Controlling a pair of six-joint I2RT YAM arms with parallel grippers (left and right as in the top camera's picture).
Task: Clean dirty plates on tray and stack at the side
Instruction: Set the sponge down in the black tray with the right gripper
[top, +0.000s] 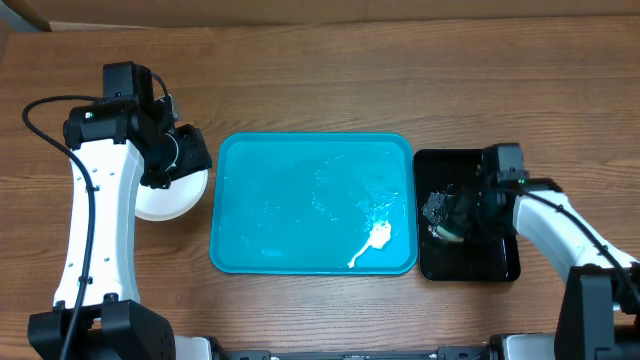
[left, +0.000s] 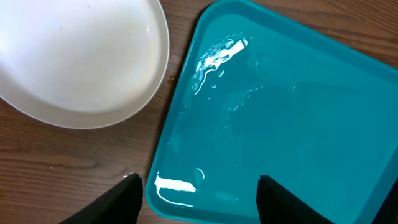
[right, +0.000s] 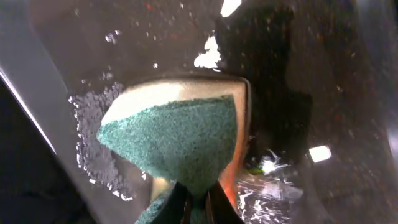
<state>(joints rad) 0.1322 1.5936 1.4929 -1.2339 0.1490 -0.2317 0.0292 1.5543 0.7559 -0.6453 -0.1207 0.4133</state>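
The turquoise tray sat on the wooden bench carrying nothing but streaks of water and a white smear. The plates, white on top, lay just left of the tray beneath the left gripper, whose jaws stood wide apart and empty. How many were stacked could not be told. Right of the tray, over a black tray, the right gripper appeared to pinch a green scouring sponge. The cleaning looked still under way.

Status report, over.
Left end effector open. Right end effector shut on sponge over black tray. Blue tray holds no plates; white plate beside it. Nothing blocking.
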